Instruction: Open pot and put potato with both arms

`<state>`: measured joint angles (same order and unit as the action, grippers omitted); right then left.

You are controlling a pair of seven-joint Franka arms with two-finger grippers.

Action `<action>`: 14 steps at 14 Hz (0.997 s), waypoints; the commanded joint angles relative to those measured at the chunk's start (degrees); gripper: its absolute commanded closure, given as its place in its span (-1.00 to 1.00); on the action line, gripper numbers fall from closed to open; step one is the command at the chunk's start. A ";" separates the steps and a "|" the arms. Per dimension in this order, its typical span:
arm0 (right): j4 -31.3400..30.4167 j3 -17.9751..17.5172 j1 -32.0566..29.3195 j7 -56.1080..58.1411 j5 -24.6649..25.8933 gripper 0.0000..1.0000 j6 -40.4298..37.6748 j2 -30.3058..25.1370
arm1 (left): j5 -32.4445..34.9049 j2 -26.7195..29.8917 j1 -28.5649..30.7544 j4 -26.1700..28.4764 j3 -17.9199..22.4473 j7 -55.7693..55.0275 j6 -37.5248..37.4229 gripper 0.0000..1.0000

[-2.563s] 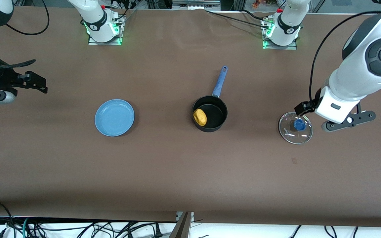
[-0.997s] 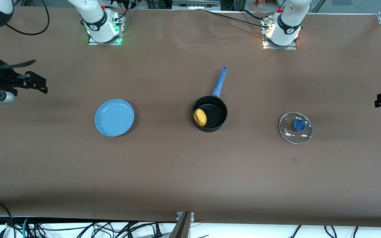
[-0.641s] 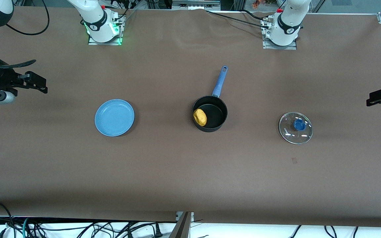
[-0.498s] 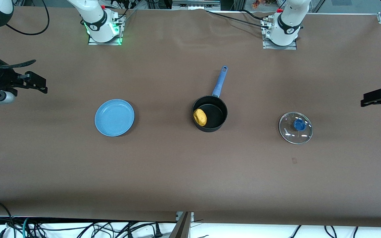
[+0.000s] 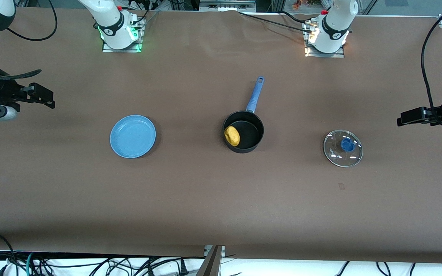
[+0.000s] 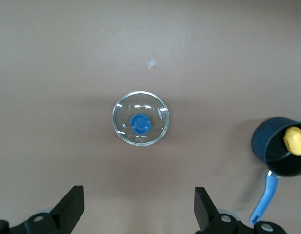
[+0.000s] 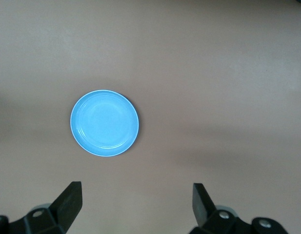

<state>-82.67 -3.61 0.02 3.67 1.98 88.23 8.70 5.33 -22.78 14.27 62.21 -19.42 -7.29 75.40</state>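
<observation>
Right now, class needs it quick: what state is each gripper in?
Left gripper: open, holding nothing, high over the table near the lid.
Right gripper: open, holding nothing, waiting above the plate.

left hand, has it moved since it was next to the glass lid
Yes. The left hand has pulled away from the glass lid toward the left arm's end of the table, and now hangs open there. The lid lies where it was.
</observation>
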 commanded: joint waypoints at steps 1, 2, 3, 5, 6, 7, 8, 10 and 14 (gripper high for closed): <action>-0.56 -0.09 -0.37 1.08 -0.05 -1.00 0.28 -0.43 | -1.37 7.20 -8.79 9.05 9.54 0.70 4.47 -0.99; -0.56 -0.09 -0.37 1.08 -0.05 -1.00 0.28 -0.43 | -2.16 9.22 -12.13 11.94 13.23 0.79 5.88 -0.98; -0.56 -0.09 -0.37 1.08 -0.05 -1.00 0.28 -0.43 | -3.82 11.33 -14.95 15.02 16.74 0.79 7.81 -0.98; -0.56 -0.09 -0.28 1.08 -0.05 -1.00 0.19 -0.43 | -5.15 15.89 -20.92 21.87 22.38 0.96 11.33 -0.97; -0.56 -0.09 -0.28 1.08 0.04 -1.00 0.19 -0.43 | -5.24 18.18 -23.04 25.56 24.15 1.14 13.43 -0.97; -0.56 -0.09 -0.28 1.08 0.04 -1.00 0.19 -0.43 | -5.24 19.94 -23.58 28.21 24.25 1.14 14.93 -0.97; -0.56 -0.09 -0.28 1.08 0.04 -1.00 0.19 -0.43 | -5.24 20.92 -23.76 29.62 24.34 1.14 15.64 -0.97; -0.56 -0.09 -0.28 0.99 -0.05 -1.00 0.19 -0.43 | -5.24 22.59 -24.64 31.56 24.43 1.14 16.79 -0.97; -0.56 -0.09 -0.11 0.64 -0.13 -1.00 -0.42 -0.43 | -5.33 22.16 -24.38 30.43 24.08 0.70 16.71 -1.00</action>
<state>-82.68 -3.60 0.02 3.67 1.98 88.19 8.70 1.28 -1.51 -9.36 91.22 3.68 -7.31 91.01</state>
